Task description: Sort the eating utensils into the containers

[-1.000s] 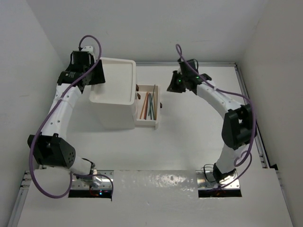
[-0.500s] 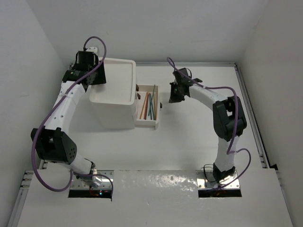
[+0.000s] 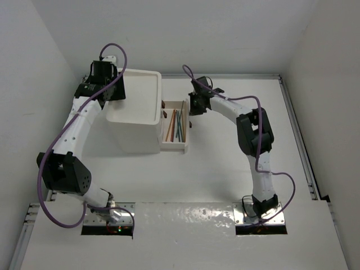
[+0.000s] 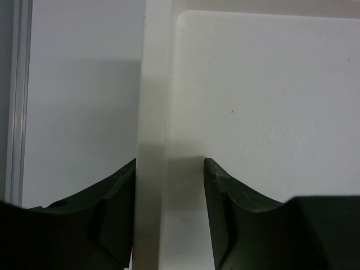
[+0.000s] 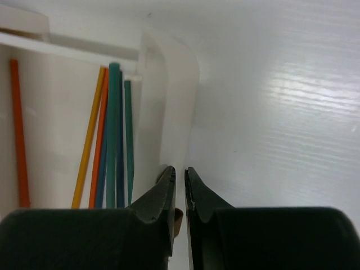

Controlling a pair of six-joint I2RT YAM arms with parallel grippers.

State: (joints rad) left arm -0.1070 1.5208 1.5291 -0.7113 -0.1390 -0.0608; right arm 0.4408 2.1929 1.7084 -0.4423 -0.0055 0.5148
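The white drawer unit (image 3: 138,126) has a tray-like top (image 3: 140,93). One drawer (image 3: 184,147) is pulled out to its right. It holds several thin utensils (image 3: 176,125) in orange, teal and blue, also seen in the right wrist view (image 5: 114,135). My right gripper (image 3: 192,114) (image 5: 180,171) is shut and empty, its tips at the drawer's front panel (image 5: 174,101). The brown knob (image 5: 178,220) peeks out under the fingers. My left gripper (image 3: 115,93) (image 4: 170,163) is open and straddles the left rim (image 4: 152,112) of the tray top.
White walls close in at the back and both sides. A metal rail (image 3: 298,146) runs along the table's right edge. A second brown knob (image 3: 163,114) shows on the unit's face beside the open drawer.
My right gripper has moved left from over the table to the open drawer's front panel. My left gripper shifted slightly along the tray rim, then held still.
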